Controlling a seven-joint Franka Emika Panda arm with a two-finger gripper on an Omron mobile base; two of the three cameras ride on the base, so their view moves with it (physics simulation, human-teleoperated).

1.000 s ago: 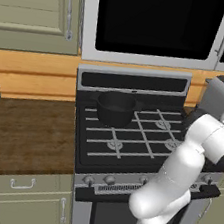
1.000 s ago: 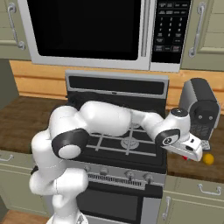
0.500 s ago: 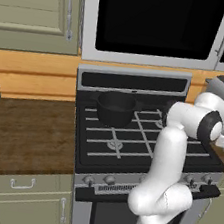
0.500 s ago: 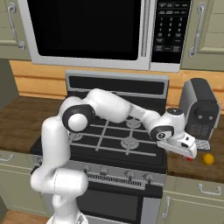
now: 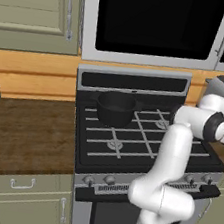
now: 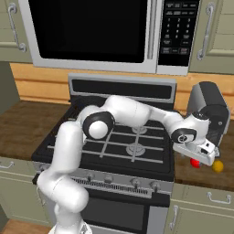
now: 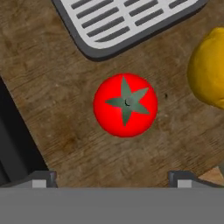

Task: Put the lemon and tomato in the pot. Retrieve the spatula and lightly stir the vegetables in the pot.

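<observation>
The tomato (image 7: 126, 105), small and red with a green star stem, lies on the wooden counter right of the stove, straight below my gripper (image 7: 111, 178). The gripper is open and holds nothing, its two dark fingertips (image 7: 41, 177) standing wide on either side. From the right base view the gripper (image 6: 197, 157) hangs just above the tomato (image 6: 195, 162), and the yellow lemon (image 6: 218, 166) lies close to its right. The lemon (image 7: 210, 68) is partly cut off by the hand view's edge. The black pot (image 5: 115, 108) stands on the stove's rear left burner. The spatula is out of view.
A dark coffee machine (image 6: 208, 109) stands on the counter right behind the tomato, and its grey slotted drip tray (image 7: 127, 22) lies close to it. The stove (image 5: 130, 137) with black grates spans the middle, a microwave (image 6: 91, 32) above it. Wooden counter (image 5: 25, 132) runs left.
The arm has shifted slightly, so the hand now hangs over the tomato beside the coffee machine. The gripper has stayed open.
</observation>
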